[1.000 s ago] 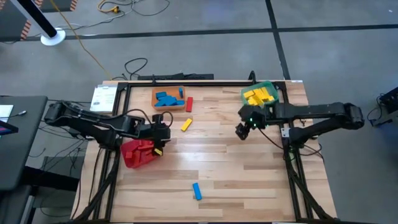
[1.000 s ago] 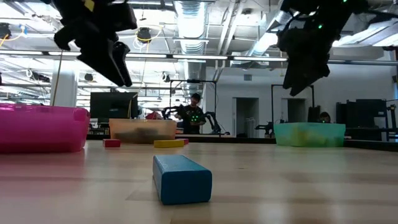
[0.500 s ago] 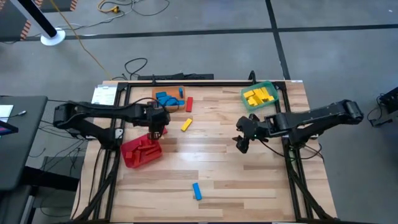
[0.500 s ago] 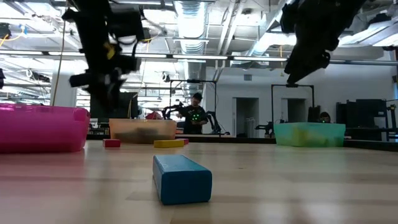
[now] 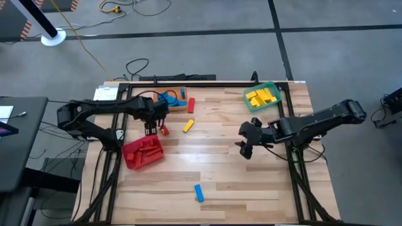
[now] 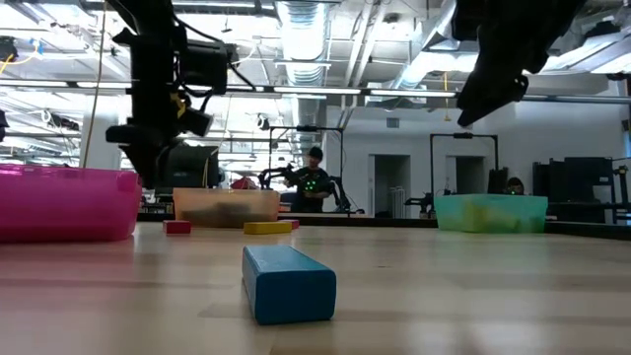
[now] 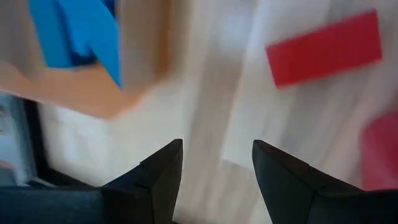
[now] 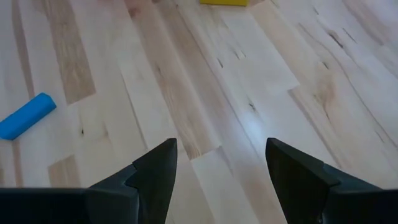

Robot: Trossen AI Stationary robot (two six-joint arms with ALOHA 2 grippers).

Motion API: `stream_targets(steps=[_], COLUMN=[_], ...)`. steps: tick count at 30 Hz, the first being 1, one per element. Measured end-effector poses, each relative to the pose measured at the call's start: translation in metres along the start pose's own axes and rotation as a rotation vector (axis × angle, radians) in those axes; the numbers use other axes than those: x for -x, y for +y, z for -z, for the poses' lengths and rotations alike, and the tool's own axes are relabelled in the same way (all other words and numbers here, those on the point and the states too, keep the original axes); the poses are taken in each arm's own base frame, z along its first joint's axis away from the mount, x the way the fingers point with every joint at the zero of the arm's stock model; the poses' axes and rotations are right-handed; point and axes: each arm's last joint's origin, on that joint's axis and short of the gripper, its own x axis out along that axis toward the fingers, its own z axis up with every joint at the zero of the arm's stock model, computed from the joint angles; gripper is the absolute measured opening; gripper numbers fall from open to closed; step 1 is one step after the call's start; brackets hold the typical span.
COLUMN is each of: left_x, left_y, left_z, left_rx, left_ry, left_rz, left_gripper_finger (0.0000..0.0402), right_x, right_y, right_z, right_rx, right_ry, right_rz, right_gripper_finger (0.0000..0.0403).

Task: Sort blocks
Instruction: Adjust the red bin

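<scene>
High view: left gripper (image 5: 151, 129) now sits between the orange bin (image 5: 171, 100) and the red bin (image 5: 142, 152), close to a red block (image 5: 164, 130) on the bare table (image 5: 220, 176). 1 second ago it hung over the red bin's far edge; it has since moved toward the orange bin. Left wrist view shows its fingers (image 7: 152, 180) spread, nothing between them, with a red block (image 7: 323, 48) and the orange bin corner holding blue blocks (image 7: 78, 31) ahead.

Right gripper (image 5: 246, 143) has shifted from beside the green bin (image 5: 264, 96) toward the table's middle and nearer the front. Its fingers (image 8: 155, 174) stand wide apart and empty over bare wood; the lone blue block (image 8: 26, 116) lies off to one side.

Loose blocks unchanged: 1 red block (image 5: 191, 105) beside the orange bin, 1 yellow block (image 5: 188, 125) just in front of it, 1 more red block near the red bin, 1 blue block (image 5: 198, 192) near the front edge. Yellow blocks (image 5: 260, 96) fill the green bin; red blocks lie in the red bin.
</scene>
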Motion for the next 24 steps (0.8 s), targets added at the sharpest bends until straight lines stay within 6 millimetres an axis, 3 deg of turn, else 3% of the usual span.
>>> stream_targets(steps=[10,24], left_x=[0.001,0.015], left_y=[-0.008,-0.044], left_z=[0.008,0.004], left_rx=[0.016,-0.082], left_ry=[0.066,0.013], left_rz=[0.172,0.395], left_gripper_finger=[0.019,0.019], right_x=[0.001,0.001], right_y=[0.004,0.004], right_z=[-0.001,-0.001], right_rx=[0.003,0.005], right_ry=[-0.021,-0.021], right_rz=[-0.023,-0.023], right_gripper_finger=[0.026,0.026])
